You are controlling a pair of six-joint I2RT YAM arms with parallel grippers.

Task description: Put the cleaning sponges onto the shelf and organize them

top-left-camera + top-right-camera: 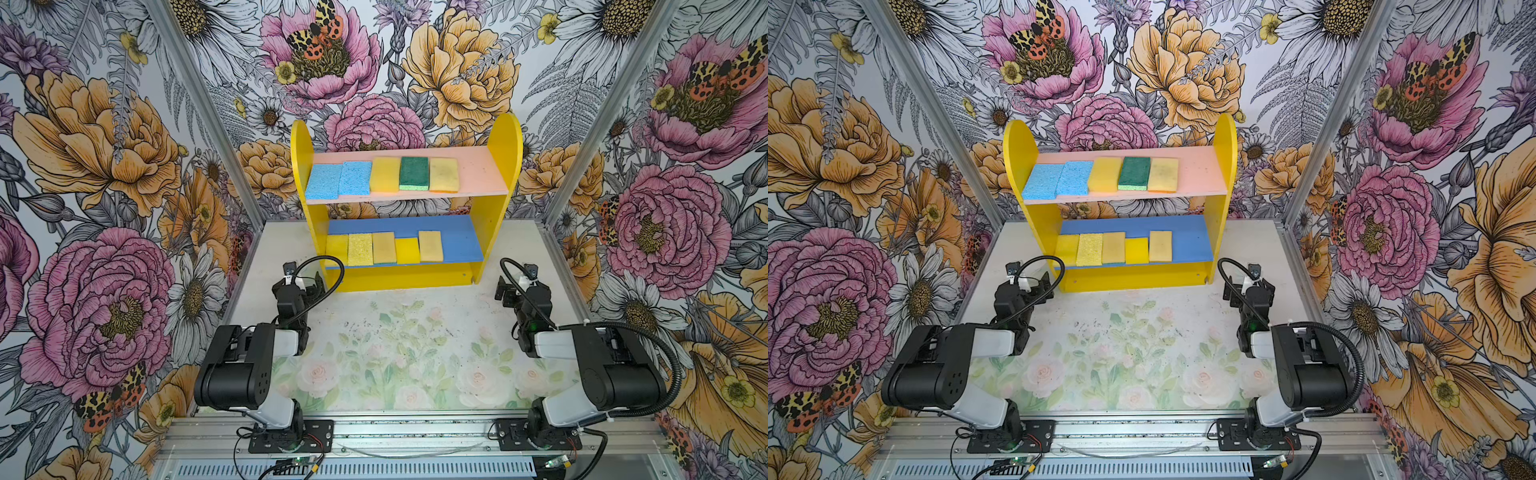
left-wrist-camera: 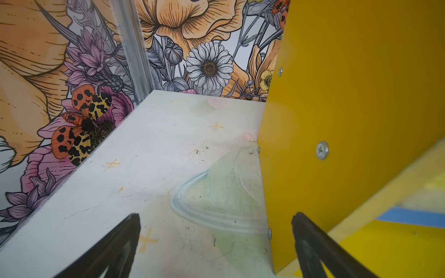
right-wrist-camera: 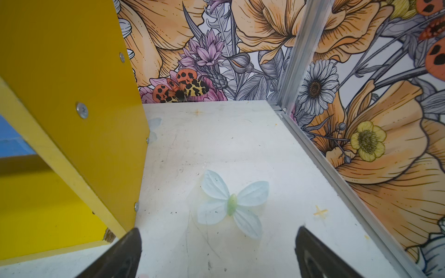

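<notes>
1. All ten sponges (image 1: 385, 174) lie on the shelf (image 1: 492, 224), and I see none on the table (image 1: 415, 316).
2. Five lie in a row on the pink board (image 1: 478, 170): two blue ones (image 1: 324, 181) that touch each other, a yellow one, the green one (image 1: 414, 173) and a tan one.
3. Five yellow to tan sponges lie side by side on the blue board (image 1: 459, 237). The fourth one (image 1: 407, 250) sits a little nearer to the front edge.
4. The left gripper (image 2: 216, 217) is low beside the left side panel. Its fingers are wide apart and hold nothing.
5. The right gripper (image 3: 218, 230) is beside the right side panel. It is also spread wide and empty.
6. I judge that the placing step is finished and only tidying is possible.
7. A next move, if any, would be a gentle push to line up the fourth lower sponge without disturbing its neighbours. Otherwise the arms can draw away from the shelf.
</notes>
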